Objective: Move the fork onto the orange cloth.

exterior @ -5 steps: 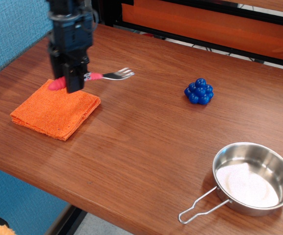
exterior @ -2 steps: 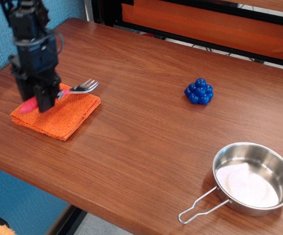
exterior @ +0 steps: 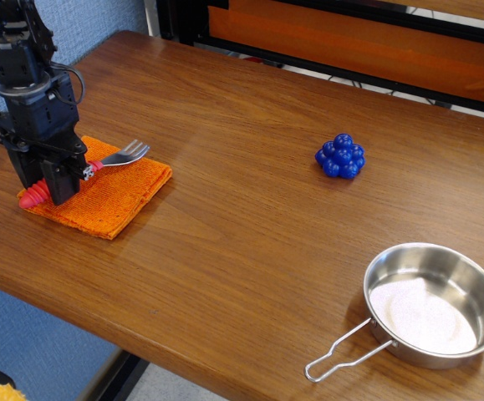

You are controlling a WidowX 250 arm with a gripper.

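At the far left, the black gripper (exterior: 58, 188) stands low over the orange cloth (exterior: 108, 194), its jaws closed on the pink-red handle of the fork (exterior: 112, 159). The fork lies nearly flat above the cloth, its long axis running from lower left to upper right. The rounded butt of the handle sticks out at the left of the gripper, near the cloth's left corner, and the shiny tines point to the right and slightly away from the camera, ending above the cloth's far edge. Whether the fork touches the fabric cannot be told. The cloth is folded, lying flat on the brown wooden table (exterior: 250, 217) near its left edge. Further right, well apart from the cloth, sits a blue knobbly ball (exterior: 340, 156). At the lower right stands a steel pan (exterior: 435, 304), its wire handle pointing toward the front-left.
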